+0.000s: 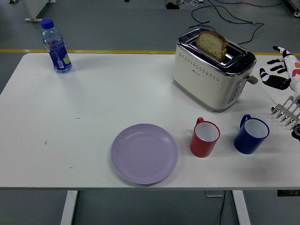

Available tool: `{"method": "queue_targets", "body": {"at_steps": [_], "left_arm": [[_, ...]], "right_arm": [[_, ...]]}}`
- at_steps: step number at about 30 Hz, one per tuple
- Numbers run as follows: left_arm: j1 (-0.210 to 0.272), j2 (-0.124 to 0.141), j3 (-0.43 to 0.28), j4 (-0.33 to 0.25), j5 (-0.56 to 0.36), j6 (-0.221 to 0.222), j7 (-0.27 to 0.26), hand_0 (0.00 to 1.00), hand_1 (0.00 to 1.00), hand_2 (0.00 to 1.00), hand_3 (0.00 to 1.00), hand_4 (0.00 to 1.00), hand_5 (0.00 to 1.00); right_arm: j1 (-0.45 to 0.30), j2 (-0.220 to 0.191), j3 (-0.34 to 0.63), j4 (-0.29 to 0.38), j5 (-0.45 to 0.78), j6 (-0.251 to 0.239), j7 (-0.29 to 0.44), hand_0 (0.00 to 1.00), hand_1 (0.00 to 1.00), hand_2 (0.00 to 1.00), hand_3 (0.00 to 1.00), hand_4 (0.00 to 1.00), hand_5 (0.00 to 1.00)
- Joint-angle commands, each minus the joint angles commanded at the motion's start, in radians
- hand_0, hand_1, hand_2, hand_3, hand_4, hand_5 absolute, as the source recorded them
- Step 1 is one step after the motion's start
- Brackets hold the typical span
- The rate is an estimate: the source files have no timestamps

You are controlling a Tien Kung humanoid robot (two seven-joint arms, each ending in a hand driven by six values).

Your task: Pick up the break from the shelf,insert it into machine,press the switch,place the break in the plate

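A cream and chrome toaster [213, 70] stands at the back right of the white table [93, 108]. A slice of bread [212, 44] sticks up out of its top slot. The toaster's lever [252, 79] is on its right end, in the raised position. My right hand [280, 70] hovers at the picture's right edge, a little right of the lever, its fingers spread and holding nothing. A lilac plate [144, 153] lies bare near the front edge, left of the mugs. My left arm is out of view.
A red mug [205, 137] and a blue mug [251, 134] stand in front of the toaster. A water bottle [56, 46] with a blue cap stands at the back left. Cables lie on the floor behind the table.
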Motion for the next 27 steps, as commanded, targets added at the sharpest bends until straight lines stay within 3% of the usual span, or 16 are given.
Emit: {"method": "queue_targets", "body": {"at_steps": [1,9,16,18,19,22,27], "left_arm": [[0.000,0.000,0.000,0.000,0.000,0.000,0.000,0.681,0.611,0.661,0.683,0.421,0.998],[-0.004,0.001,0.007,0.000,-0.007,0.001,0.002,0.681,0.611,0.661,0.682,0.419,0.998],[-0.006,0.002,0.015,0.000,-0.015,0.002,0.002,0.681,0.611,0.661,0.680,0.421,0.998],[-0.007,0.003,0.019,0.000,-0.019,0.003,0.001,0.681,0.611,0.661,0.680,0.421,0.998],[-0.008,0.003,0.022,0.000,-0.023,0.004,0.001,0.681,0.611,0.660,0.681,0.421,0.998],[-0.008,0.005,0.036,0.000,-0.036,0.006,0.000,0.681,0.611,0.660,0.681,0.421,0.998],[-0.007,0.006,0.046,0.000,-0.043,0.008,0.000,0.681,0.610,0.660,0.684,0.421,0.998]], "right_arm": [[0.007,0.001,-0.004,0.003,0.003,-0.001,0.002,0.863,0.823,0.965,0.991,0.764,0.338],[0.142,0.020,-0.076,-0.013,0.027,0.015,-0.009,0.868,0.814,0.951,0.968,0.762,0.318],[0.286,0.046,-0.149,-0.080,0.031,0.091,-0.051,0.866,0.812,0.922,0.927,0.763,0.303],[0.335,0.058,-0.179,-0.117,0.022,0.127,-0.076,0.866,0.812,0.922,0.927,0.763,0.303],[0.359,0.064,-0.194,-0.136,0.017,0.142,-0.086,0.857,0.789,0.861,0.893,0.754,0.276],[0.434,0.091,-0.242,-0.206,-0.003,0.188,-0.101,0.857,0.789,0.861,0.893,0.754,0.276],[0.507,0.134,-0.294,-0.306,-0.007,0.227,-0.109,0.850,0.775,0.836,0.881,0.754,0.278]]}}
